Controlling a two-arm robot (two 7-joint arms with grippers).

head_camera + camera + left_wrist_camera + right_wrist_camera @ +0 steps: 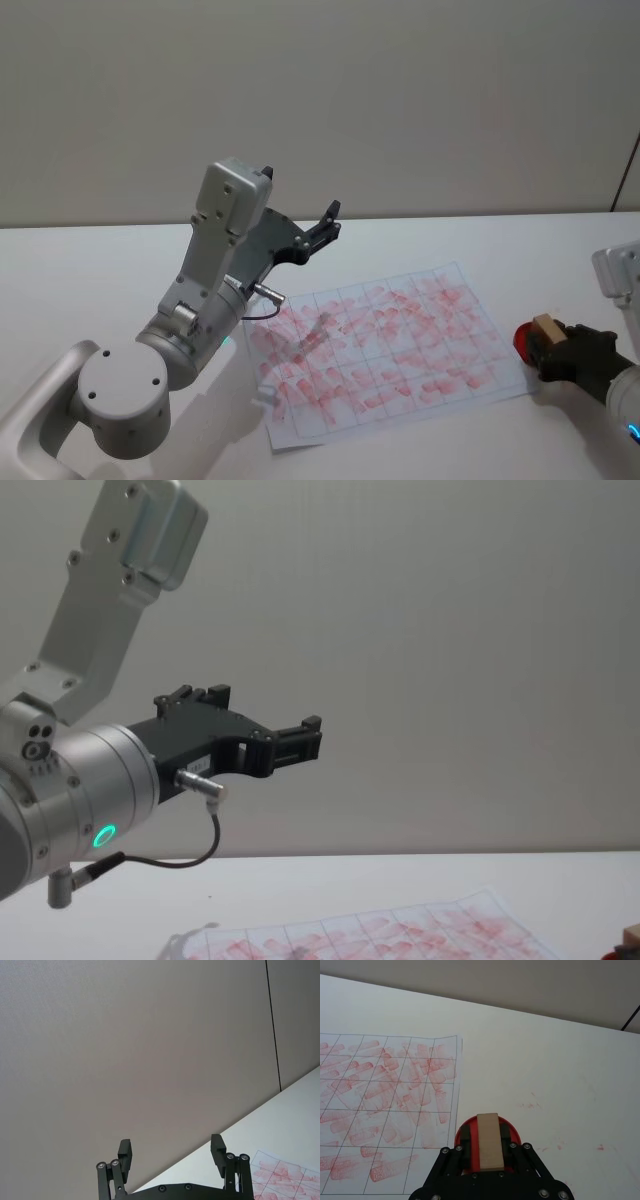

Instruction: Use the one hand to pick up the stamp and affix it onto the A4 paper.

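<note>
Right gripper [486, 1135] is closing on the stamp [489, 1147] just beside the A4 paper [385, 1110], left gripper [170, 1147] idles open over its left side; a tilted touchdown would smear the print.

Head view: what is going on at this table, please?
The right gripper is closing its jaws on the small wooden stamp at a red ink pad just right of the paper, which is covered with red marks. The left gripper hangs raised above the table, jaws open and empty.
</note>
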